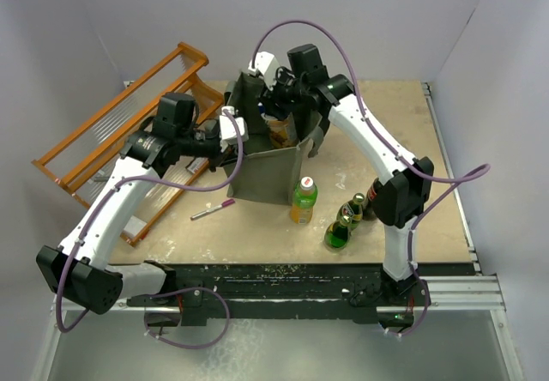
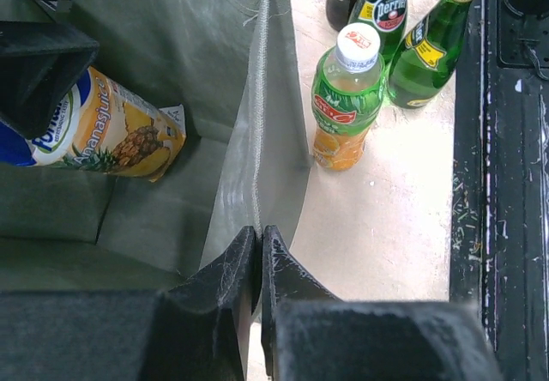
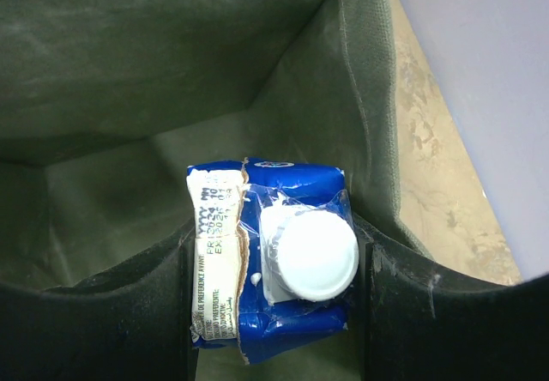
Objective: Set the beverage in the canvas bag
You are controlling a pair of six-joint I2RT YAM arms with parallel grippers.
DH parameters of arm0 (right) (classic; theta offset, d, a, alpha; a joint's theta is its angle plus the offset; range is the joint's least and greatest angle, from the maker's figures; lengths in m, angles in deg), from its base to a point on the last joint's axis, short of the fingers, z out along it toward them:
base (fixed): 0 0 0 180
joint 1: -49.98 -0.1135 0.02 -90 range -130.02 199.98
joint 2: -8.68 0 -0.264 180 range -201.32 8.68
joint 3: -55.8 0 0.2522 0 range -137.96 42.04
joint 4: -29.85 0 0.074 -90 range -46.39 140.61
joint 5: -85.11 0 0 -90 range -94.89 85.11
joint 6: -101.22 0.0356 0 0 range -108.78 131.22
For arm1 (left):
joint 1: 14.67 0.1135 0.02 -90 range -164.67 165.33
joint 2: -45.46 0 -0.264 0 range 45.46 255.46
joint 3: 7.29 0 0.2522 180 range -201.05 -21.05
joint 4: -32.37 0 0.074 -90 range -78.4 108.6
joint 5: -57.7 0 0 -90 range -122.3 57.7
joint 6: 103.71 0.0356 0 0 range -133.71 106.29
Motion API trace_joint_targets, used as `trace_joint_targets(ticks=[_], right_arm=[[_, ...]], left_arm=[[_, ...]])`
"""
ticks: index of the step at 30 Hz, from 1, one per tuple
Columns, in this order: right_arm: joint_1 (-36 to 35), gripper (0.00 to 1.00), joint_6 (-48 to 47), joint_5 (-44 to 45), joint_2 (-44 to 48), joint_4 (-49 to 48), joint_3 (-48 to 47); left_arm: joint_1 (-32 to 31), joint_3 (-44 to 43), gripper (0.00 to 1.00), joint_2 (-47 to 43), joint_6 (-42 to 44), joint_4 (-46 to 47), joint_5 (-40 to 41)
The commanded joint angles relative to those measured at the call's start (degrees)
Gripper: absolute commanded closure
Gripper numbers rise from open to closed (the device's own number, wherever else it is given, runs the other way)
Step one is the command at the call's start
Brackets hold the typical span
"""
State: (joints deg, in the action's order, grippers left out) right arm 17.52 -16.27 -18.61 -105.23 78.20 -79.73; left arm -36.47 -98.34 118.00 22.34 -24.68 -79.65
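Note:
The grey-green canvas bag [image 1: 268, 171] stands open at the table's middle. My left gripper [image 2: 260, 252] is shut on the bag's rim [image 2: 257, 184] and holds that side open. My right gripper [image 3: 273, 261] is shut on a pineapple juice carton [image 3: 283, 265] with a blue top and white cap, held inside the bag above its floor. The carton also shows in the left wrist view [image 2: 111, 132], tilted inside the bag. In the top view the right gripper [image 1: 279, 106] is over the bag's mouth.
A green-labelled orange drink bottle [image 1: 304, 201] stands just right of the bag, with two green glass bottles [image 1: 341, 226] and a dark bottle [image 1: 374, 199] beyond. An orange wooden rack [image 1: 129, 132] lies at the left. A pink pen [image 1: 212, 209] lies in front of the bag.

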Motion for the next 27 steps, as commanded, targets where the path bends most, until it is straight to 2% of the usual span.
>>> trace_joint_targets(ticks=[1, 9, 16, 22, 27], right_arm=[[2.5, 1.00, -6.7, 0.9, 7.2, -11.1, -2.8], [5.1, 0.97, -8.7, -4.1, 8.0, -8.0, 1.7], [5.4, 0.93, -9.5, -3.5, 7.3, -7.8, 4.9], [5.8, 0.83, -10.5, -1.3, 6.8, -7.3, 5.2], [5.8, 0.68, -11.5, 0.3, 6.4, -5.8, 4.7]], left_arm=[[0.2, -1.9, 0.92, -0.1, -2.4, 1.3, 0.7], [0.2, -1.5, 1.00, -0.4, -4.7, 3.2, 3.4], [0.2, -1.5, 1.00, 0.1, -5.6, 3.6, 4.7], [0.2, -2.1, 1.00, 0.9, -7.8, 4.2, 6.6], [0.1, -2.8, 1.00, 1.7, -9.7, 5.2, 9.3]])
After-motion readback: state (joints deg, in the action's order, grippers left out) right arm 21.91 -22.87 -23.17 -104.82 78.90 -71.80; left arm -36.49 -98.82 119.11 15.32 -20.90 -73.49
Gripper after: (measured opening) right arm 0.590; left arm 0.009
